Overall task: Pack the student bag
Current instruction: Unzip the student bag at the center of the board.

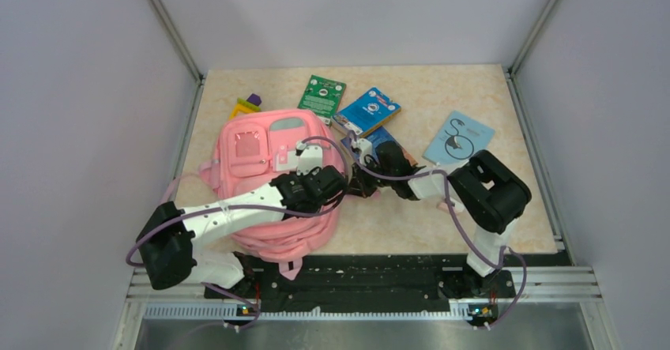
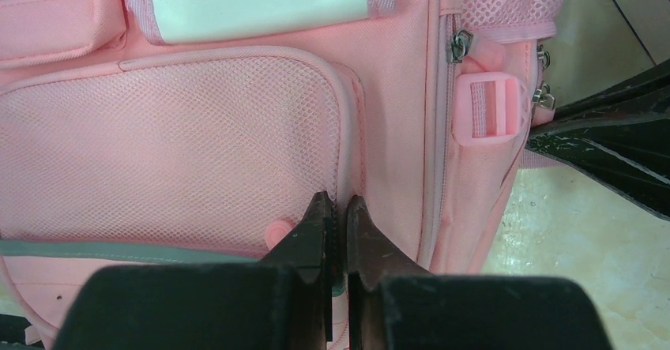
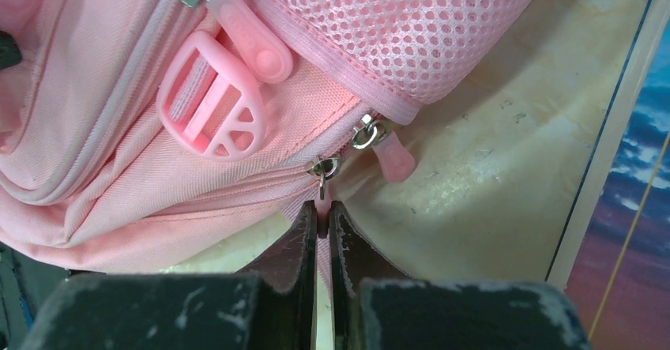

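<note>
Student bag (image 1: 269, 176) lies near scattered booklets (image 1: 366, 111); right gripper (image 3: 322, 212) pinches its zipper pull (image 3: 322, 194), left gripper (image 2: 334, 205) clenched at its pocket.

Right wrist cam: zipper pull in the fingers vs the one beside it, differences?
The held pull runs straight down, pinched between the fingers of the right gripper; the free pull slants aside, untouched. The held pull is mostly hidden; the free pull shows whole. Both are pink tabs on silver sliders of the student bag.

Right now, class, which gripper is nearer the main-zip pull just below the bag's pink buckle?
Right. The right gripper is shut on that zipper pull; the left gripper is closed against the student bag front, at the mesh pocket corner.
</note>
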`<control>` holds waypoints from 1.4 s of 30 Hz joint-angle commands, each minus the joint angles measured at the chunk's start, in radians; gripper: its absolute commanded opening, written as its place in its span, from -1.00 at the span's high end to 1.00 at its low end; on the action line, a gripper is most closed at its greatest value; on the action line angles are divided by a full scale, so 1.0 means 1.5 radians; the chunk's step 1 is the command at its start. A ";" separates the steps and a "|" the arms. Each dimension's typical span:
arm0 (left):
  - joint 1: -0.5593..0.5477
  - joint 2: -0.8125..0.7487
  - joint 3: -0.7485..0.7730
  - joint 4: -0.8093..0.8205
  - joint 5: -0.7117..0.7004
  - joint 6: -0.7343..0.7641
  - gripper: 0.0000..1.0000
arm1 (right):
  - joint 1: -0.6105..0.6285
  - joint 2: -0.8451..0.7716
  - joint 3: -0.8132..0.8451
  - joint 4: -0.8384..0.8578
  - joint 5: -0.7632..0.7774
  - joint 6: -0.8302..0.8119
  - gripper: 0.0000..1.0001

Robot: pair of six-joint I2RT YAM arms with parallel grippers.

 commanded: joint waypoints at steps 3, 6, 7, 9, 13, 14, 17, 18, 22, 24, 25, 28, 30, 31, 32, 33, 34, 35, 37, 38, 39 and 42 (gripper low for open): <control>0.023 -0.020 0.019 0.053 -0.014 0.025 1.00 | 0.014 -0.063 -0.007 -0.049 0.011 -0.023 1.00; 0.031 -0.016 0.022 0.082 0.005 0.037 1.00 | 0.023 -0.076 -0.016 -0.066 0.021 -0.024 1.00; 0.033 -0.014 0.024 0.092 0.010 0.042 1.00 | 0.028 -0.081 -0.017 -0.074 0.025 -0.025 1.00; 0.037 -0.011 0.029 0.109 0.018 0.051 1.00 | 0.037 -0.092 -0.020 -0.088 0.031 -0.028 1.00; 0.044 -0.001 0.040 0.134 0.045 0.067 1.00 | 0.055 -0.110 -0.025 -0.104 0.038 -0.029 1.00; 0.045 0.000 0.040 0.146 0.053 0.072 1.00 | 0.059 -0.114 -0.025 -0.108 0.039 -0.030 1.00; 0.048 0.002 0.043 0.164 0.065 0.079 1.00 | 0.068 -0.126 -0.027 -0.124 0.043 -0.030 1.00; 0.050 0.004 0.045 0.165 0.065 0.080 1.00 | 0.071 -0.131 -0.028 -0.129 0.045 -0.031 1.00; 0.056 0.010 0.052 0.178 0.062 0.080 1.00 | 0.087 -0.150 -0.031 -0.145 0.056 -0.024 1.00; 0.059 0.012 0.054 0.193 0.061 0.080 1.00 | 0.090 -0.157 -0.031 -0.151 0.061 -0.005 1.00; 0.060 0.014 0.055 0.202 0.059 0.078 1.00 | 0.091 -0.161 -0.031 -0.154 0.061 0.007 1.00; 0.062 0.020 0.059 0.229 0.057 0.078 1.00 | 0.098 -0.178 -0.032 -0.166 0.064 0.027 1.00; 0.063 0.027 0.061 0.252 0.056 0.078 1.00 | 0.109 -0.189 -0.034 -0.177 0.075 0.030 1.00; 0.064 0.030 0.062 0.263 0.057 0.078 1.00 | 0.115 -0.195 -0.035 -0.182 0.079 0.032 1.00; 0.065 0.034 0.063 0.273 0.058 0.078 1.00 | 0.120 -0.200 -0.036 -0.186 0.083 0.035 1.00; 0.066 0.038 0.066 0.282 0.059 0.078 1.00 | 0.125 -0.204 -0.038 -0.188 0.084 0.038 1.00; 0.067 0.042 0.070 0.289 0.059 0.078 1.00 | 0.128 -0.208 -0.041 -0.191 0.086 0.043 1.00; 0.068 0.047 0.074 0.295 0.061 0.079 1.00 | 0.132 -0.211 -0.044 -0.191 0.088 0.048 1.00; 0.070 0.058 0.083 0.308 0.064 0.084 1.00 | 0.142 -0.216 -0.050 -0.193 0.092 0.057 1.00; 0.071 0.063 0.089 0.312 0.064 0.084 1.00 | 0.145 -0.218 -0.051 -0.195 0.095 0.062 1.00; 0.070 0.068 0.094 0.315 0.065 0.084 1.00 | 0.149 -0.218 -0.053 -0.197 0.099 0.064 1.00; 0.073 0.080 0.104 0.336 0.070 0.085 1.00 | 0.164 -0.222 -0.059 -0.198 0.105 0.078 1.00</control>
